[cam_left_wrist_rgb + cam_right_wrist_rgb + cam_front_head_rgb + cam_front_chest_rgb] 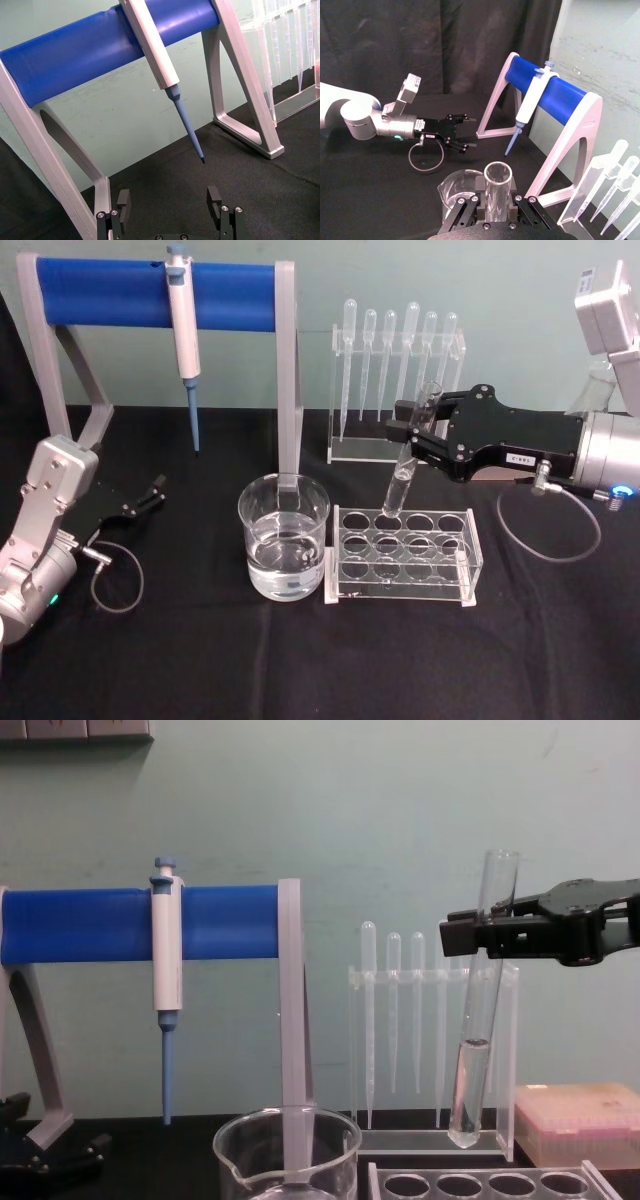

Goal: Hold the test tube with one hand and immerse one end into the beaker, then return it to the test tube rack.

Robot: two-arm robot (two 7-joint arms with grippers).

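Clamping tube (404,476) near its rim in right gripper (418,430), centre-right, dangling it near-upright over second-from-left back hole of rack (400,592), just right of beaker (283,523); resting left gripper (152,494) open, lower left

No text can be read anywhere. The right hand (405,427) carries a small white label (520,456), but its characters are too small to make out.

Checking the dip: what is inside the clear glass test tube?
The test tube holds clear liquid in its lower part; the black right gripper covers a stretch near the rim.
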